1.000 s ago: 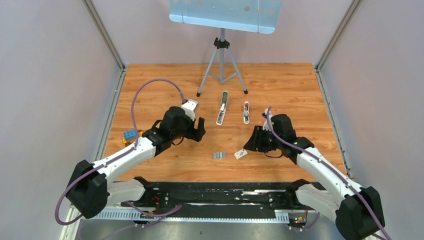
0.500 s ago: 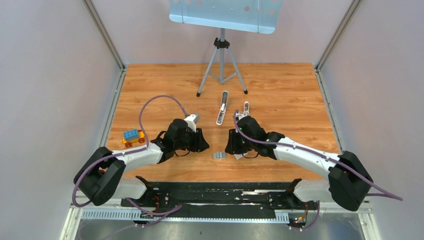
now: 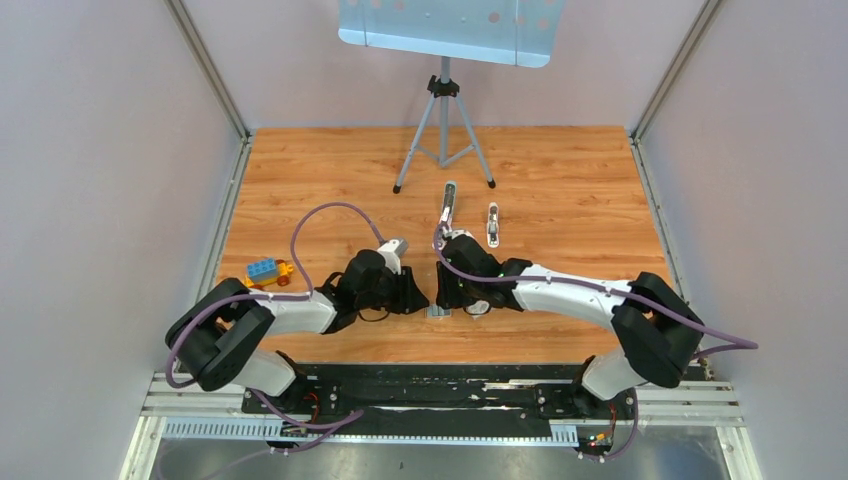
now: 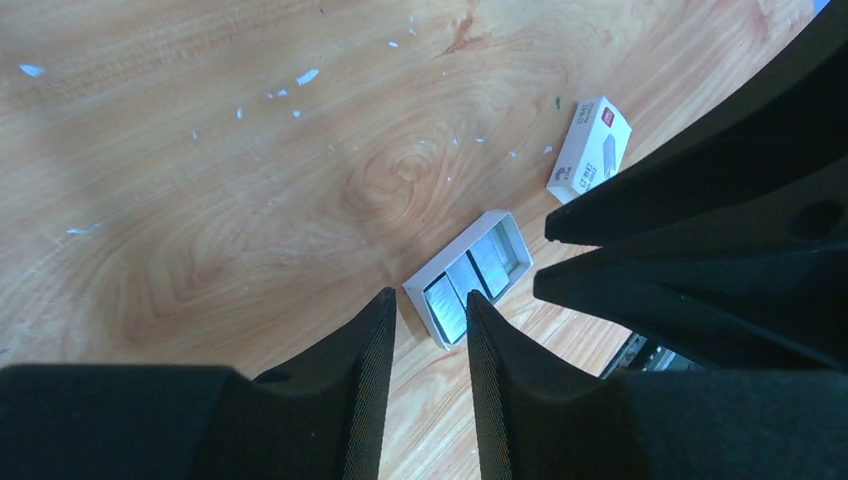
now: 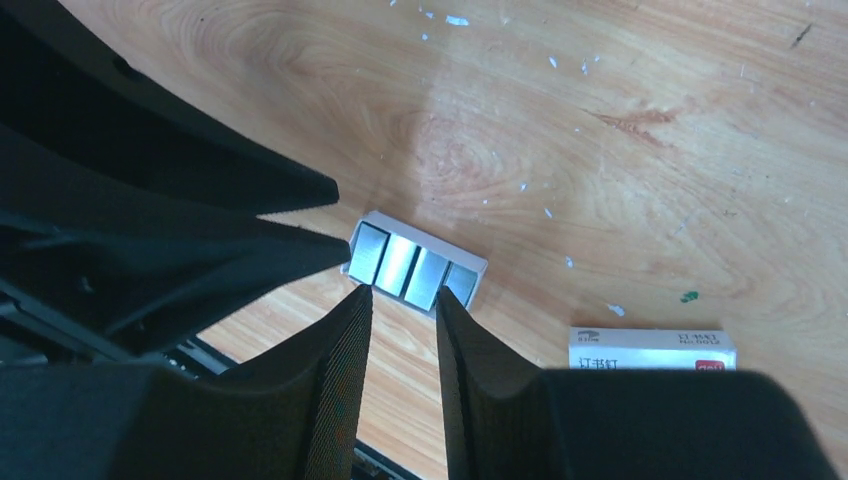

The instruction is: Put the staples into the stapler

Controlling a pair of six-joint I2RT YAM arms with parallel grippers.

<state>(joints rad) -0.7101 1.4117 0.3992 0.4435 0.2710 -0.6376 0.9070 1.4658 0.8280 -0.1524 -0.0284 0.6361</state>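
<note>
Table (image 3: 560, 160), wooden: stapler (image 3: 445, 208) lying opened out at the middle, partly hidden by the right arm, with a second slim grey piece (image 3: 492, 224) just to its right. Staples (image 4: 470, 281), grey blocks in a shallow white tray (image 5: 480, 270) near the front edge; white carton (image 4: 589, 149) nearby; toy car (image 3: 264, 272) at left. Left claw (image 4: 430, 330) and right claw (image 5: 403, 305) both poised over the tray, fingers narrowly parted, pinching nothing visible.

Grey staples (image 5: 412, 268), white tray (image 5: 478, 268)
</note>
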